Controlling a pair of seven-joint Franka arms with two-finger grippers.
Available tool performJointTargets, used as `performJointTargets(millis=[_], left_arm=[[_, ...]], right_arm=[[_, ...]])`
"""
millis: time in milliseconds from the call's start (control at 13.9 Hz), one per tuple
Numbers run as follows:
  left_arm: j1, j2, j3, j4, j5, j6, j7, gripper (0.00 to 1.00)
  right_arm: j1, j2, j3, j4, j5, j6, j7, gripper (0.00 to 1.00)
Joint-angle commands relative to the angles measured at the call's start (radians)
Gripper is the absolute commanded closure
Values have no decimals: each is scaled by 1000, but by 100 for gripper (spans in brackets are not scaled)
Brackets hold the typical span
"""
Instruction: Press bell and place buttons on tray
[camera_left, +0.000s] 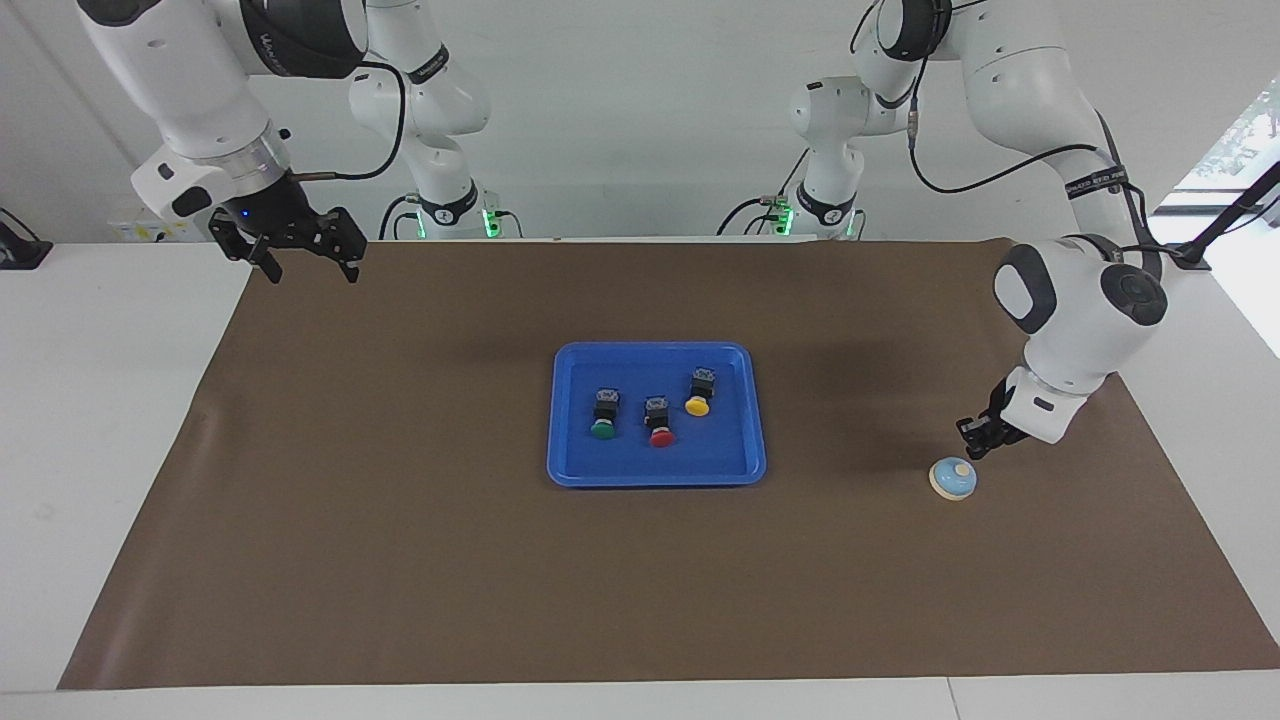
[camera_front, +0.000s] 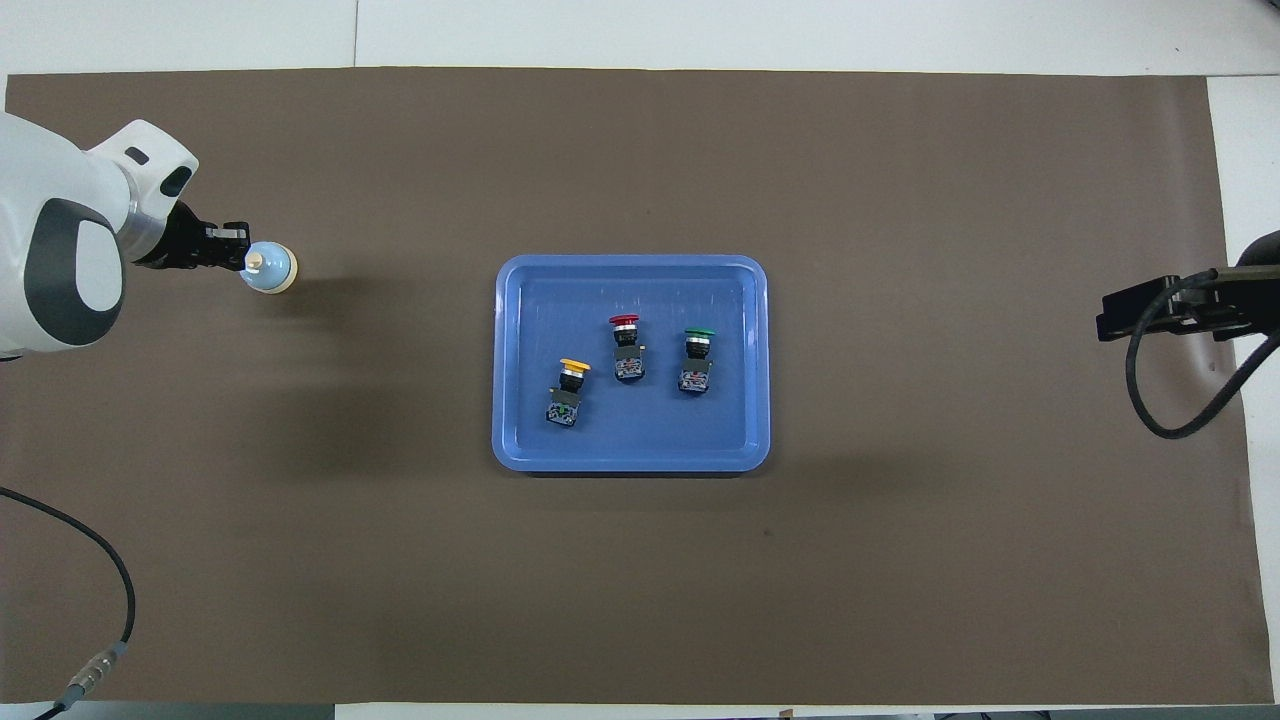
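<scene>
So the buttons part is looking done: the green button (camera_left: 603, 429), red button (camera_left: 661, 436) and yellow button (camera_left: 697, 405) are all lying on their sides in the blue tray (camera_left: 570, 470) mid-table. The bell (camera_left: 953, 478) is sitting on the brown mat (camera_left: 400, 560) toward the left arm's end, with the left gripper (camera_left: 975, 432) hanging low just beside its knob; its fingers are shut, can't tell if it's touching. The right gripper (camera_left: 305, 258) is waiting up high, fingers spread. Arm lettering isn't readable.
</scene>
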Motion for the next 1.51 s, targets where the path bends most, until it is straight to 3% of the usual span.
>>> performJointTargets(millis=[0,432,648,936,1368,1440], left_arm=[[-12,21,8,7,-19,33,-24,100],[-34,41,10,-91,-15,174,-37,100],[-32,41,11,-85,-15,164,-36,100],[-17,11,13,36,-13,-38,-28,100],[-14,-205,19,56,-13,-270,-39,100],[-12,-241,21,53,-12,-304,-39,87]], right_arm=[[-16,-18,12,-20,-3,14,-22,0],[-16,-19,12,-19,-3,14,-22,0],[-16,-19,12,-20,-3,14,-22,0],[-16,-19,12,-19,-3,14,-22,0],[-16,-19,12,-20,-3,14,-22,0],[-16,-19,12,-20,-3,14,-22,0]])
